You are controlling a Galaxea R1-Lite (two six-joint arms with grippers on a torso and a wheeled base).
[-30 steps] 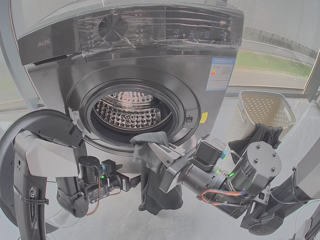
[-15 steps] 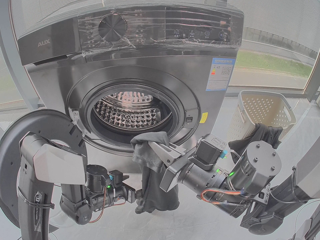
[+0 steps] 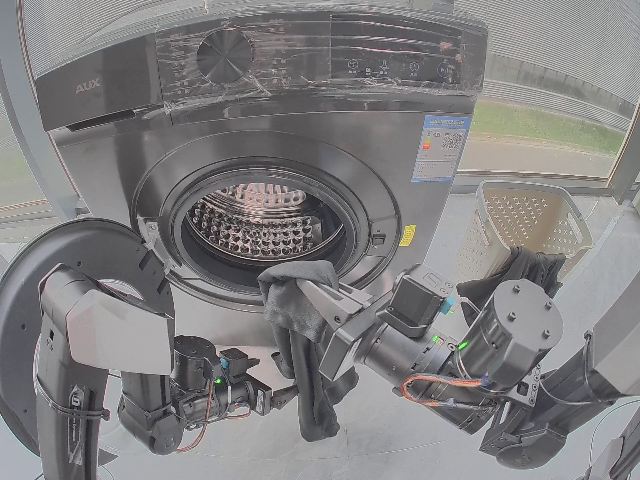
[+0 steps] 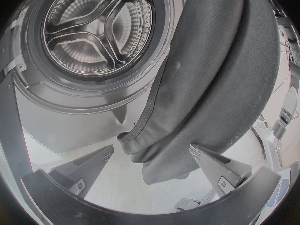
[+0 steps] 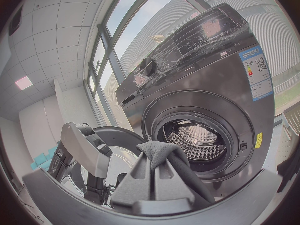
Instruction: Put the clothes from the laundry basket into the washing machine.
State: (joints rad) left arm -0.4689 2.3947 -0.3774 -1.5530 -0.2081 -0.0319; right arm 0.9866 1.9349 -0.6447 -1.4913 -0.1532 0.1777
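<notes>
Loading step: our right gripper (image 3: 308, 289) pinches the grey garment (image 3: 293, 315), left gripper (image 4: 150, 147) spread below; next we must feed it into the drum (image 3: 257, 228).

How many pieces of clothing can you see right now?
2: a grey garment in the right tool, one dark garment draped over the basket rim. More may be hidden inside.

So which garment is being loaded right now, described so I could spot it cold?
Start at the washing machine and its open round port. At the port's lower rim, a grey garment hangs from the shut jaws of the right gripper. Unlike the darker garment draped over the laundry basket, it dangles in mid-air.
</notes>
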